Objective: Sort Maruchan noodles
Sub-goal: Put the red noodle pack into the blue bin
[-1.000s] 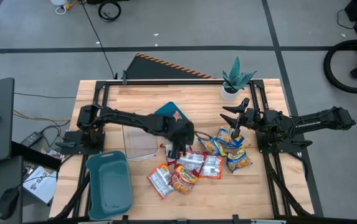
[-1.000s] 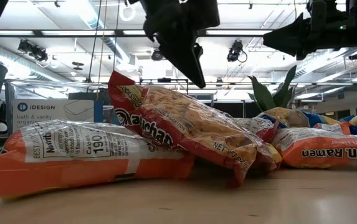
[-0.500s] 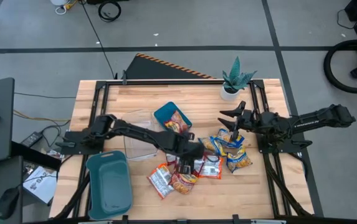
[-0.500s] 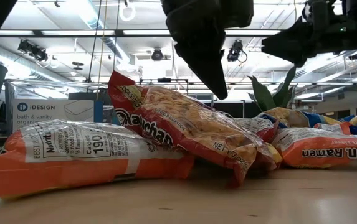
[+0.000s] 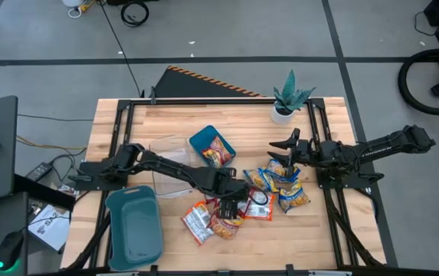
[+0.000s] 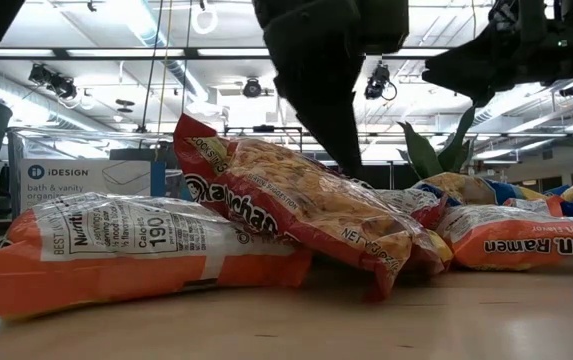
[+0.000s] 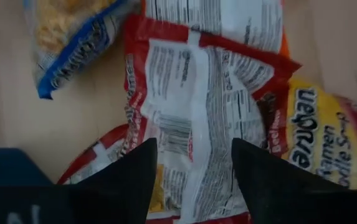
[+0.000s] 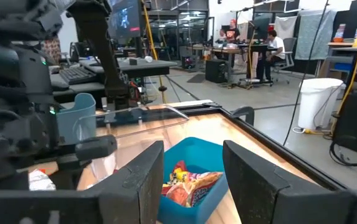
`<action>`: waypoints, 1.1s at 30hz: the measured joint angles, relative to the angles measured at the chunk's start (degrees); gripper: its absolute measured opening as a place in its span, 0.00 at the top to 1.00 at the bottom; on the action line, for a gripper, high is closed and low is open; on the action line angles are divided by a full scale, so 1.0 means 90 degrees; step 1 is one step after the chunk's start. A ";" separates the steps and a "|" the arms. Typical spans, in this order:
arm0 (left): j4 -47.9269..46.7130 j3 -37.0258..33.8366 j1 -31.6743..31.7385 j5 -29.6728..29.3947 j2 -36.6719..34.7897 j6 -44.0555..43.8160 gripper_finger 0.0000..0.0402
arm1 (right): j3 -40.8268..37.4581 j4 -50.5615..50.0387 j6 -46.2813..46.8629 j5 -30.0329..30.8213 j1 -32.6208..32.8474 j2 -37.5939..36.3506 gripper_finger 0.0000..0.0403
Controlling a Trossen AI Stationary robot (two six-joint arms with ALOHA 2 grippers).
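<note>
The noodle packets lie in a loose pile on the wooden table. The red-and-white ones (image 5: 259, 204) are in the middle, orange ones (image 5: 198, 220) toward the near edge, and yellow-and-blue ones (image 5: 293, 198) to the right. One more packet (image 5: 216, 151) lies in a small teal tray (image 5: 202, 138). My left gripper (image 5: 233, 205) is open and low over the pile. Its fingers stand on either side of a red-and-white packet (image 7: 197, 106) that lies printed back up. My right gripper (image 5: 286, 146) is open and hovers above the yellow-and-blue packets. My left gripper (image 7: 194, 180) comes from above, pointing down, with its open fingers (image 7: 128, 180) across the red-and-white packet's back (image 7: 194, 149). In the low view one finger (image 6: 331, 110) reaches down to the pile's top. Whether it touches the packet I cannot tell.
A large teal tray (image 5: 135, 226) sits near the table's left near corner, with a clear container (image 5: 173, 178) beyond it. A potted plant (image 5: 288, 100) stands by the far edge. Bare wood lies along the near edge and far left. People sit at desks in the room behind.
My left gripper has moved from beside the small teal tray toward the near edge and a little right, and has come down over the pile until its fingers reach the top packets. The packets have stayed where they were.
</note>
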 joint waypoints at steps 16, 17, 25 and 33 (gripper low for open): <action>-0.0027 -0.0063 0.0031 -0.0073 0.0272 0.0513 0.71 | 0.0005 0.0043 -0.0016 -0.0016 0.0014 0.0047 0.58; -0.0026 -0.0063 0.0046 -0.0069 0.0272 0.0514 0.74 | 0.0005 0.0030 -0.0015 -0.0015 0.0014 0.0046 0.58; -0.0208 0.0072 0.0071 -0.0043 0.0212 0.0563 0.98 | 0.0005 0.0013 0.0006 -0.0019 0.0014 0.0066 0.58; -0.1195 0.0996 0.0231 -0.0022 0.0034 0.0637 0.98 | 0.0007 0.0022 0.0007 -0.0021 0.0014 0.0080 0.58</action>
